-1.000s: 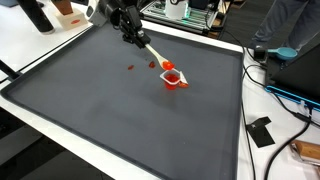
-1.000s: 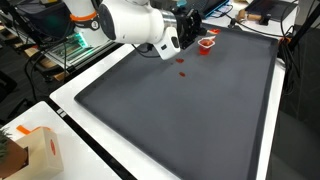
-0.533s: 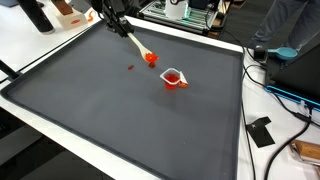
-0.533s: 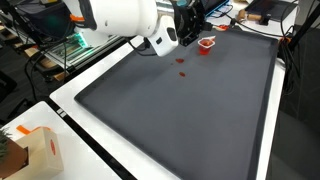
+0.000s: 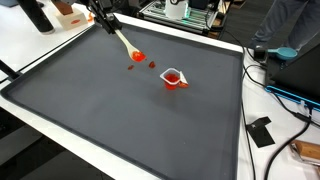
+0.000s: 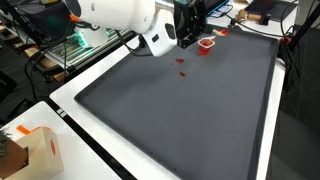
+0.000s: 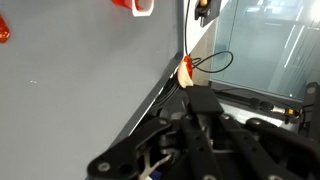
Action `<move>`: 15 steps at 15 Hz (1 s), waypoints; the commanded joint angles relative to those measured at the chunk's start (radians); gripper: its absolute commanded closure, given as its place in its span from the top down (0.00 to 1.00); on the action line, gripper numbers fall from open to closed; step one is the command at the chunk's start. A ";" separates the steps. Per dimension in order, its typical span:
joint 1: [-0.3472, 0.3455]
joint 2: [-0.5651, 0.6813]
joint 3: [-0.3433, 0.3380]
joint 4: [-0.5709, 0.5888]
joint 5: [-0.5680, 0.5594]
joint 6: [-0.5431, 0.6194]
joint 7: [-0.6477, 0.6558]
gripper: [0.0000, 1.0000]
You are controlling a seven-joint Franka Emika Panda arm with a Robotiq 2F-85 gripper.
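My gripper (image 5: 103,14) is at the far left corner of the dark grey mat (image 5: 120,115), shut on the wooden handle of a spoon (image 5: 122,40). The spoon slants down toward the mat, and its tip carries a red lump (image 5: 138,57). A small red cup (image 5: 173,77) stands on the mat to the right of the tip, apart from it. A few red bits (image 5: 152,65) lie between them. In an exterior view the gripper (image 6: 186,28) hangs beside the cup (image 6: 207,44). In the wrist view the dark fingers (image 7: 200,105) fill the bottom and the cup (image 7: 140,6) sits at the top edge.
A white table border surrounds the mat. Cables (image 5: 285,95) and a black object (image 5: 262,132) lie off the mat's right side. A dark bottle (image 5: 38,15) stands at the far left. A cardboard box (image 6: 35,150) sits near a corner. A person in blue (image 5: 285,30) is behind.
The gripper has carried the spoon from over the red cup to the left and toward the far edge. The cup and the red bits stayed put.
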 commanded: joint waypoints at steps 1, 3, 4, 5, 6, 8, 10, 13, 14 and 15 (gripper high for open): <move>0.000 0.014 0.001 0.026 -0.076 0.043 0.054 0.03; 0.008 0.016 0.003 0.032 -0.123 0.087 0.072 0.03; 0.010 0.016 0.007 0.035 -0.142 0.103 0.081 0.03; 0.018 0.014 0.009 0.037 -0.175 0.135 0.093 0.03; 0.023 0.013 0.012 0.040 -0.205 0.157 0.107 0.03; 0.032 0.012 0.022 0.044 -0.275 0.206 0.142 0.03; 0.035 0.011 0.034 0.047 -0.335 0.238 0.172 0.03; 0.035 0.002 0.053 0.053 -0.405 0.266 0.208 0.03; 0.034 -0.002 0.058 0.055 -0.430 0.274 0.220 0.03; 0.032 -0.006 0.064 0.057 -0.445 0.277 0.227 0.03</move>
